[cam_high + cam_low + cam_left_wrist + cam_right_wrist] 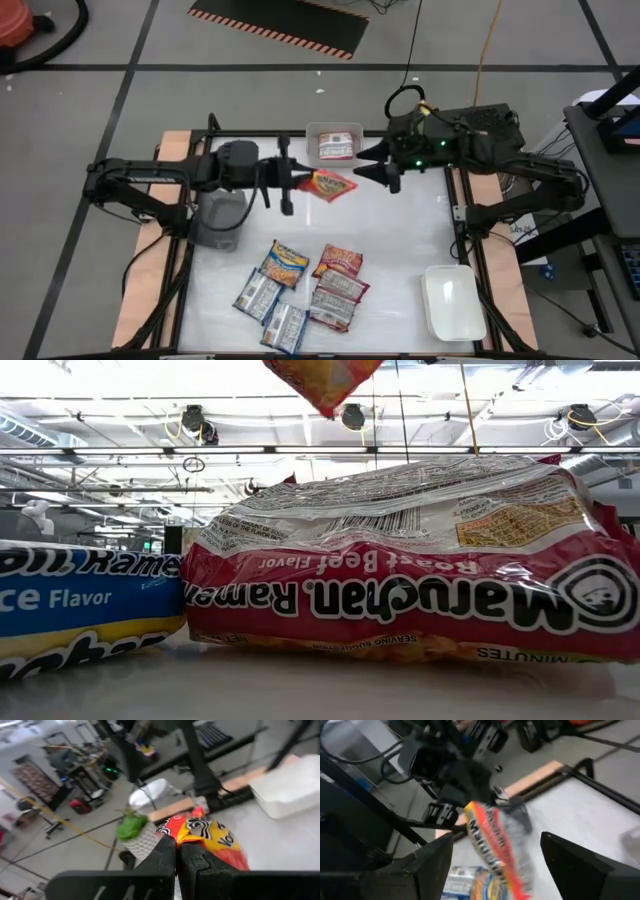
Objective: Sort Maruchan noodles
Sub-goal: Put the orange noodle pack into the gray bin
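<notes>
High view: left gripper [292, 186] holds an orange-red packet [333, 185] in the air mid-table; right gripper [378, 172] sits just beside it, near the clear tray [334, 128]. Remaining packets [300, 285] lie heaped near the front edge. Low view: maroon packet [400, 570] fills the frame. Left wrist view: jaws clamped on the packet's edge. Right wrist view: jaws apart, empty. Judged step: handover between arms. Next: left carries the packet to its tray.
</notes>
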`<state>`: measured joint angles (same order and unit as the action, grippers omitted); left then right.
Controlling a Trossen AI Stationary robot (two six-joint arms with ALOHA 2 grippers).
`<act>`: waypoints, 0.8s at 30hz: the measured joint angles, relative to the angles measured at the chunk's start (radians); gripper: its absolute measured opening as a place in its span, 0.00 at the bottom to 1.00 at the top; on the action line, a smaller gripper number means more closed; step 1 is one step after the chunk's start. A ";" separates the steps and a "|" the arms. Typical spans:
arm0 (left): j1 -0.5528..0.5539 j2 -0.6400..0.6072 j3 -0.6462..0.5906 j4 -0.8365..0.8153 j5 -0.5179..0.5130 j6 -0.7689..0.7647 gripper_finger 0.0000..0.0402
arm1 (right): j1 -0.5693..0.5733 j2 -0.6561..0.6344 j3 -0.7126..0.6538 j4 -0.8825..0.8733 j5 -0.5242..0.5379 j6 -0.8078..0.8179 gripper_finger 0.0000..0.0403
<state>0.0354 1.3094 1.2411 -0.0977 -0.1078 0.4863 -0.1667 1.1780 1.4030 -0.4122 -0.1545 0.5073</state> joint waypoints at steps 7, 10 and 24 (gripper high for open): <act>0.045 -0.053 0.001 0.095 -0.008 -0.052 0.00 | 0.058 -0.030 -0.207 0.380 0.088 0.052 0.71; 0.070 -0.086 0.001 0.093 -0.008 -0.077 0.00 | 0.090 -0.053 -0.321 0.571 0.180 0.039 0.73; 0.141 -0.132 0.001 0.093 0.009 -0.178 0.00 | 0.114 -0.028 -0.601 1.048 0.289 0.021 0.74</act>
<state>0.1762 1.1778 1.2423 -0.0047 -0.0983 0.3080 -0.0530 1.1496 0.8022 0.6361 0.1350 0.5280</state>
